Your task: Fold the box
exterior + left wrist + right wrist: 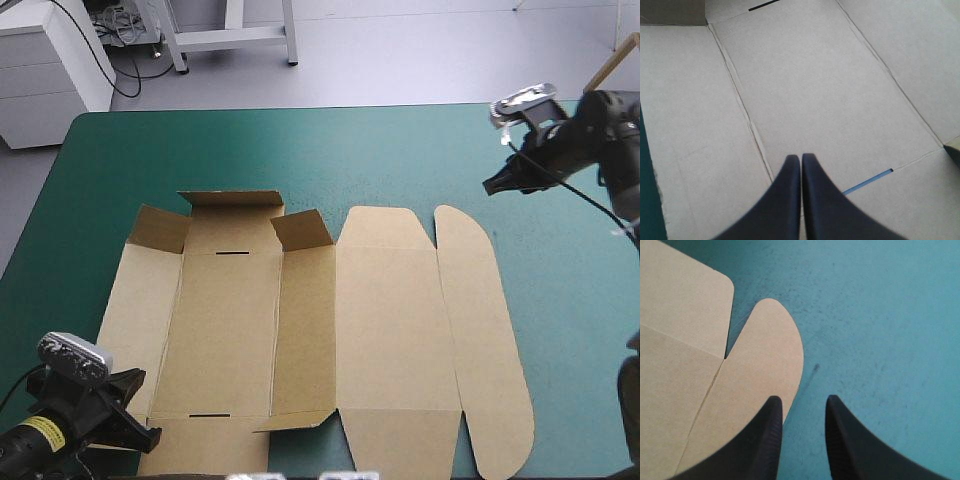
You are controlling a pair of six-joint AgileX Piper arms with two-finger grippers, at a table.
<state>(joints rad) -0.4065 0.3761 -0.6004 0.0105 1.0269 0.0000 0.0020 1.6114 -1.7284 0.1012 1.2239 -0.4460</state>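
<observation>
One brown box (330, 340) lies as a cut sheet near the middle of the teal-green table (120, 150). It is mostly flat, and we see its far left flaps (230, 215) tilted up. We find the left tool (801, 159) closed, fingers together, over the sheet's near left panels. The right tool (801, 402) is open and empty, over the edge of the rounded right flap (765, 355).

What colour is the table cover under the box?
The cover is plain teal-green, clearest in the high view.
</observation>
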